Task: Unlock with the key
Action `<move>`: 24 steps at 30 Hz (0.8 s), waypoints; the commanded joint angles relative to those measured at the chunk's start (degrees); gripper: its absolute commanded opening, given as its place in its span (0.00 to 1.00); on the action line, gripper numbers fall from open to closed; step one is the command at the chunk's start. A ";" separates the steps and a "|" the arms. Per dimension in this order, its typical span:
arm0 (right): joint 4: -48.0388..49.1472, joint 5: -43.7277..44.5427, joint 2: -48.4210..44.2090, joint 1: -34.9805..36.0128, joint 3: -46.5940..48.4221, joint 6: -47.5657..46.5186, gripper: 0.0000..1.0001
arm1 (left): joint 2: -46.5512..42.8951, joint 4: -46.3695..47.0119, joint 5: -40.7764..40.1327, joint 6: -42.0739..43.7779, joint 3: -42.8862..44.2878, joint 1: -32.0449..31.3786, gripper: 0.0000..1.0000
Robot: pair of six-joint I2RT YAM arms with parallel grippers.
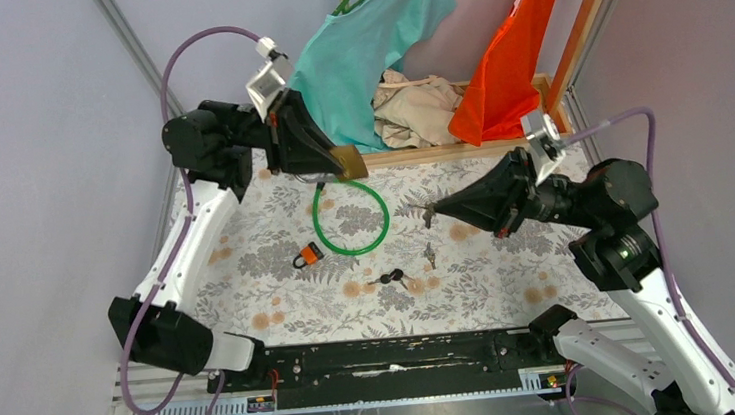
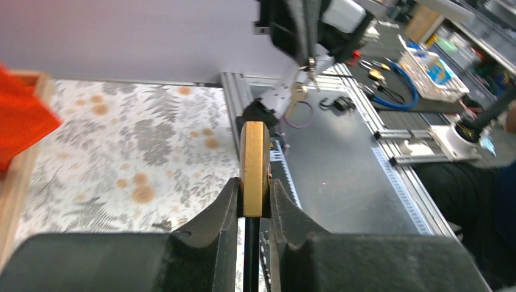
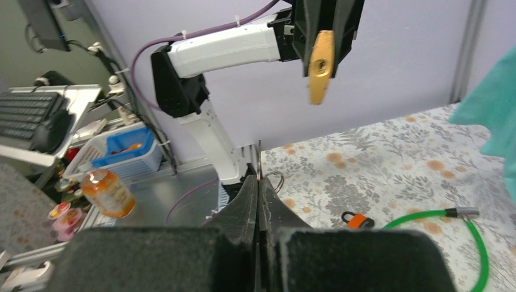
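Lavender walls [image 1: 27, 147] enclose fern-printed tablecloth [image 1: 278, 265]; keys [image 1: 390, 279] lie on it.

Two padlocks [image 1: 348, 162] [image 1: 310, 257], one green cable [image 1: 352, 254]

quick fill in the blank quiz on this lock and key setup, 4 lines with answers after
1. The left gripper is shut on a brass ___.
2. The right gripper pinches a ___ on a ring.
3. The small padlock lying on the table is ___ in colour.
4. The cable loop beside it is ___ in colour.

Missing words: padlock; key; orange; green
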 commanded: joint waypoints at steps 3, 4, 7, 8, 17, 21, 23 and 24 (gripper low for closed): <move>2.40 4.71 4.81 -0.17 2.79 -2.31 0.00 | -3.38 -26.86 -10.43 21.25 0.38 7.80 0.00; 2.86 4.58 5.38 -0.17 2.89 -1.75 0.00 | -3.84 -50.67 -18.29 37.88 4.64 8.02 0.00; 2.94 4.18 6.75 -0.14 3.74 -0.80 0.00 | -0.30 -90.61 -30.59 63.25 20.08 3.20 0.00; 2.82 3.64 7.11 -0.18 4.01 -0.73 0.00 | 0.40 -93.89 -28.28 64.82 21.18 3.21 0.00; -3.08 -1.11 8.93 -0.14 7.39 -4.09 0.00 | -6.95 -120.20 -20.39 106.52 18.02 -1.92 0.00; -2.50 -3.46 9.34 -0.13 7.60 -4.43 0.00 | -2.71 -128.02 -20.02 110.46 22.68 -5.71 0.00; -2.74 -4.35 9.51 -0.15 7.38 -5.47 0.00 | -3.12 -128.03 -20.25 111.31 22.10 -7.81 0.00; -2.67 -4.76 9.53 -0.18 6.98 -6.21 0.00 | -3.50 -127.66 -20.66 111.47 21.71 -9.36 0.00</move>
